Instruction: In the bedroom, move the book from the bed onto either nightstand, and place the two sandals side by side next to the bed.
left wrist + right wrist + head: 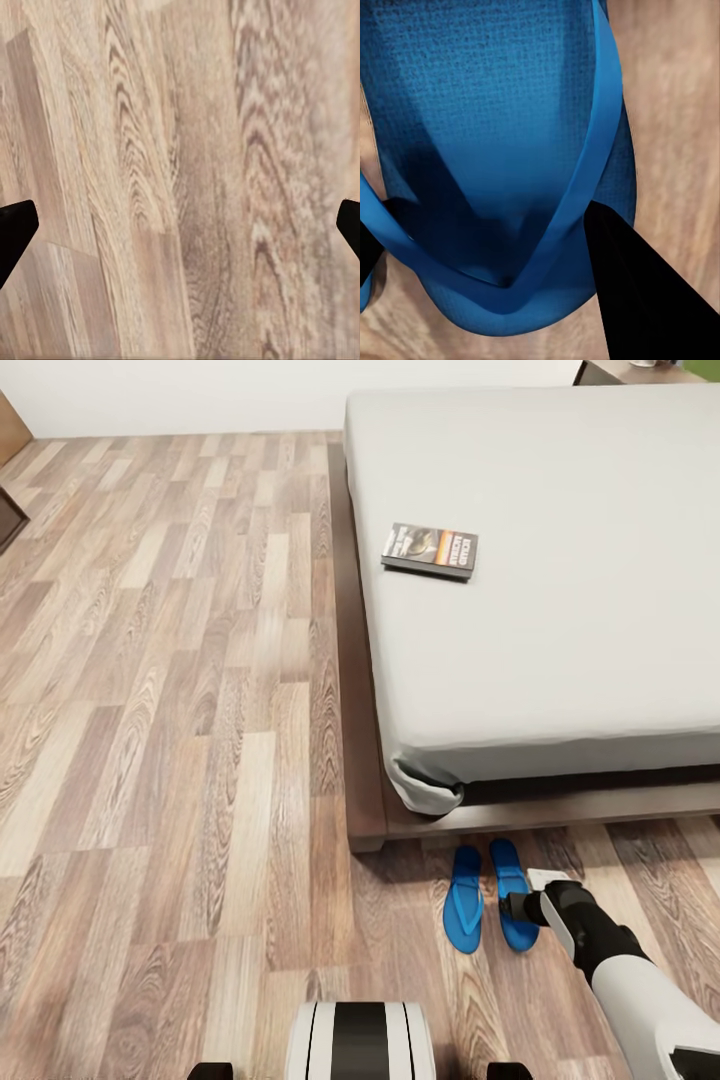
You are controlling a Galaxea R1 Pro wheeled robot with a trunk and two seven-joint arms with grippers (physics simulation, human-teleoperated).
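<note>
The book (430, 550), dark with an orange band, lies flat on the pale-grey mattress of the bed (560, 660), near its left edge. The two sandals, bright blue, lie side by side on the floor at the bed's near corner: left one (463, 901), right one (511, 880). My right gripper (517, 908) is low over the right sandal (502, 112). It is open, and its black fingers (645, 292) stand on either side of the thong strap. My left gripper (180, 225) is open over bare floor. A dark-brown nightstand (610, 370) top peeks out past the bed's far corner.
The dark wooden bed frame (365, 800) juts out along the floor beside the sandals. Wood-plank floor (170, 710) stretches wide to the left. A dark piece of furniture (8, 520) pokes in at the left edge. My base (360, 1040) is at the bottom.
</note>
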